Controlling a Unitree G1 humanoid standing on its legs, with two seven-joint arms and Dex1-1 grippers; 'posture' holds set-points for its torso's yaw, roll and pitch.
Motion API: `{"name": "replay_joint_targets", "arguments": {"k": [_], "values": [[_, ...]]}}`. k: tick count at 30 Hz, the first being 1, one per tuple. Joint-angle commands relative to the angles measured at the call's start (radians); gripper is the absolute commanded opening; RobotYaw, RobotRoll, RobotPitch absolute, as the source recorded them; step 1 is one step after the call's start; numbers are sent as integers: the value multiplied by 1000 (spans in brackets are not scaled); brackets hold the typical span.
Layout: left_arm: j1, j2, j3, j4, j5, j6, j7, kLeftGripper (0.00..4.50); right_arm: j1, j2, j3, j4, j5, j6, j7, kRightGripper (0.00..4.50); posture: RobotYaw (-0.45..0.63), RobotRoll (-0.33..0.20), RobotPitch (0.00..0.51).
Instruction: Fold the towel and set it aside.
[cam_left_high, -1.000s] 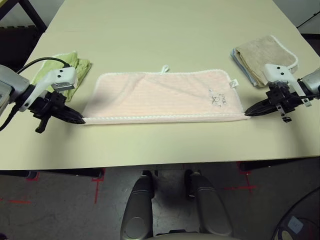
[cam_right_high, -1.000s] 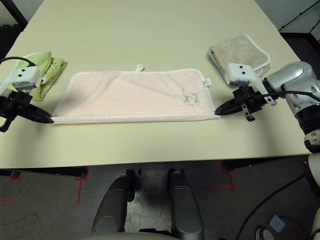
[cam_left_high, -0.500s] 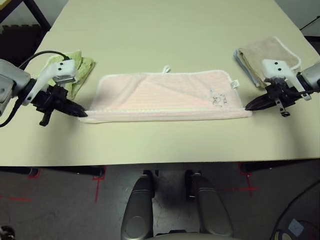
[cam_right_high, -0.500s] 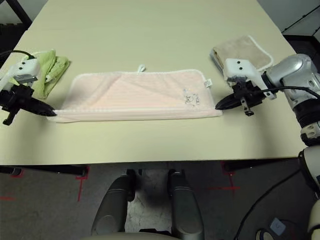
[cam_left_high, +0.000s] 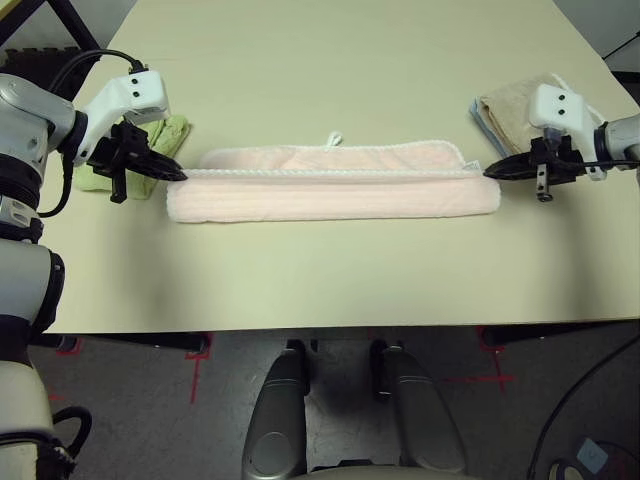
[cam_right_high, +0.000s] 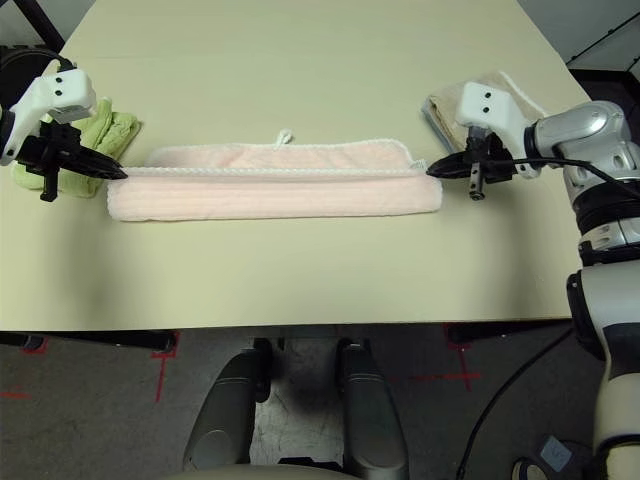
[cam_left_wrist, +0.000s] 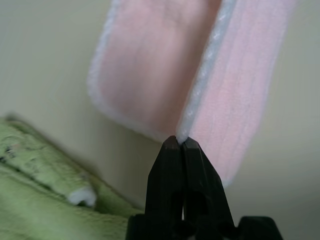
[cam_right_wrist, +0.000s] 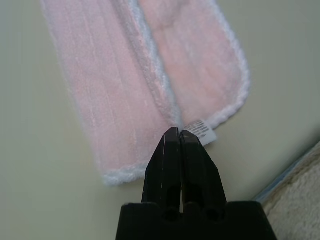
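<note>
The table top (cam_left_high: 320, 280) is pale cream and smooth, with a grey floor (cam_left_high: 340, 400) beyond its near edge carrying red tape marks (cam_left_high: 192, 375).

Left eye view: the pink towel (cam_left_high: 330, 200) lies crosswise on the table between the two grippers. Its near part is doubled over toward the far side, the white scalloped edge of the flap running nearly straight from gripper to gripper. A strip of the far part remains uncovered behind that edge, with a white loop (cam_left_high: 334, 139) at its far border. The left gripper (cam_left_high: 184, 176) is at the flap's left corner; the right gripper (cam_left_high: 487, 173) is at its right corner. The green towel (cam_left_high: 170, 135) lies partly behind the left gripper. The tan towel (cam_left_high: 505, 108), folded, lies beyond the right gripper, a blue-grey cloth (cam_left_high: 487, 128) showing along its side.

Right eye view: same arrangement confirmed.

Left wrist view: the left gripper's two black fingers are pressed together, pinching the white edge of the pink towel at the corner. The green towel lies near, apart from the pink one, with a small white patch on it.

Right wrist view: the right gripper's fingers are likewise closed, pinching the opposite corner of the white edge. A white tag (cam_right_wrist: 201, 132) with printed lines projects just beside the fingertips. The tan towel lies near, separate from the pink towel.
</note>
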Motion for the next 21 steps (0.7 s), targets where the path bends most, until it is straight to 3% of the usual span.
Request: {"name": "replay_joint_targets", "arguments": {"k": [1, 21], "values": [[8, 1, 46, 64, 85, -2, 94, 14, 5, -23, -7, 52, -79, -2, -65, 0, 27, 0, 254], [11, -86, 163, 115, 228, -28, 323, 14, -49, 64, -16, 131, -214, -55, -373, 0, 21, 0, 254]]}}
